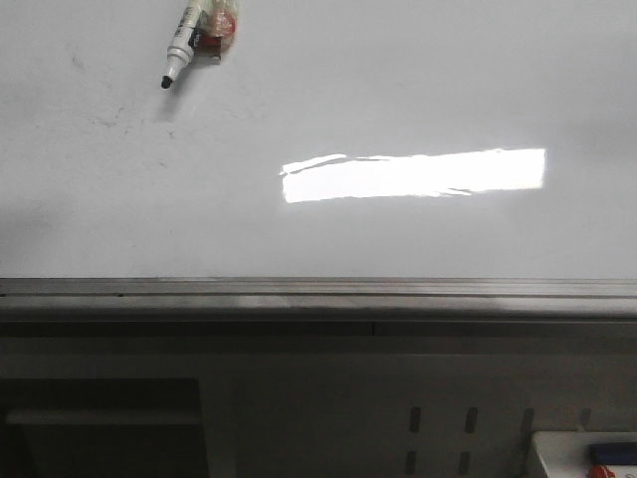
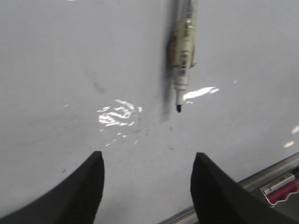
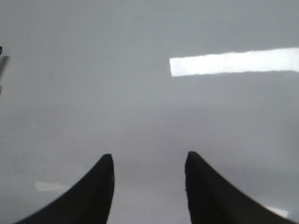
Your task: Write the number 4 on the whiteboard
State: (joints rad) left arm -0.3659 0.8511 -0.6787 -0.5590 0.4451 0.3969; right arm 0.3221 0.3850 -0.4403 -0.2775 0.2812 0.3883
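Fingers (image 2: 98, 186) of left gripper (image 2: 147, 186) spread apart, gripping nothing, over whiteboard (image 1: 418, 90). Right gripper (image 3: 149, 186) likewise parted and bare. Uncapped marker (image 1: 189, 45) at board's far left. Only faint smudges (image 1: 109, 119) seen, possibly old strokes.

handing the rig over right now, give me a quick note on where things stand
Left gripper: open, holding nothing, above the whiteboard.
Right gripper: open, empty, also over bare board.
Marker: uncapped, far-left part of the board, seemingly fixed in a holder, tip close to the surface; contact unclear.
Done: nothing; only faint smudges, no 4 drawn.
Left: the whole number 4.
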